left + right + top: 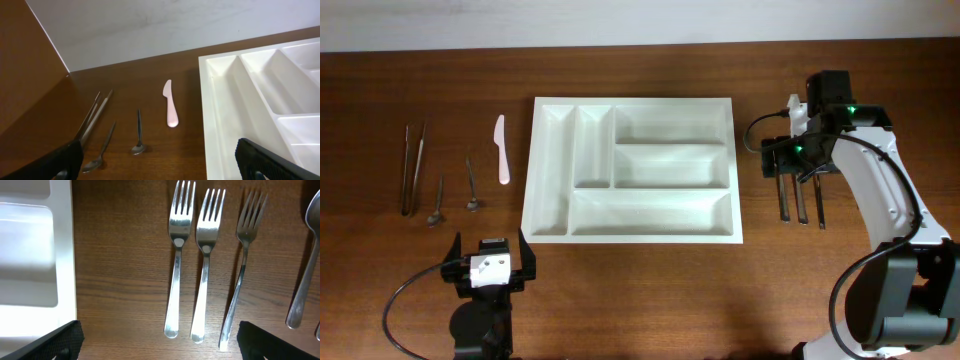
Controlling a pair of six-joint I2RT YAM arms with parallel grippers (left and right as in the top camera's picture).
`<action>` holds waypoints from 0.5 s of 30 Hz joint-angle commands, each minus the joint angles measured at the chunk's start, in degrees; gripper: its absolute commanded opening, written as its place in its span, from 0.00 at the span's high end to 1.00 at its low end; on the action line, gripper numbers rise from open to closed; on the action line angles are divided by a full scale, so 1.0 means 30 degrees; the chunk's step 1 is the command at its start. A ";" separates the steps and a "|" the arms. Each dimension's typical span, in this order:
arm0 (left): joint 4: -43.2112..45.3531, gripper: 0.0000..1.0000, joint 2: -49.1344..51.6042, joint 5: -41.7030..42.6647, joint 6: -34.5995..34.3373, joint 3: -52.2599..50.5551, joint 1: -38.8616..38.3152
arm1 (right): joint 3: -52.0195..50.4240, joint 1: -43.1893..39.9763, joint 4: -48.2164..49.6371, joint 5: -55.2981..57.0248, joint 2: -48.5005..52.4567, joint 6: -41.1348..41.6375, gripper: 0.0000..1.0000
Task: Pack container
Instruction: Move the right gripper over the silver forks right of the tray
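Overhead shows the container (650,212) lying flat at mid-table, with the left gripper (489,245) near the front edge off its left corner and the right gripper (796,165) over three forks (800,205) to its right, both with jaws spread wide and holding nothing. Left wrist looks between its parted fingers (45,165) at a pink knife (170,105), two small spoons (138,135) and long thin metal utensils (95,117), all left of the container's rim. Right wrist shows the forks side by side between its spread fingers (55,342), a larger spoon (302,285) at the right edge and the container's wall at the left.
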 commanded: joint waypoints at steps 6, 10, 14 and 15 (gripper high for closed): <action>0.0051 0.01 -0.0160 0.0197 0.0160 -0.0109 -0.0087 | 0.0350 -0.0044 -0.0503 0.0051 0.1435 0.0685 0.01; 0.0051 0.01 -0.0160 0.0197 0.0160 -0.0109 -0.0087 | 0.0350 -0.0044 -0.0408 0.0058 0.2346 0.0663 0.01; 0.0051 0.01 -0.0160 0.0197 0.0160 -0.0109 -0.0087 | 0.0350 -0.0036 -0.0393 0.0182 0.3053 0.0670 0.01; 0.0051 0.01 -0.0160 0.0197 0.0160 -0.0109 -0.0087 | 0.0350 -0.0036 -0.0408 0.0197 0.3228 0.0670 0.01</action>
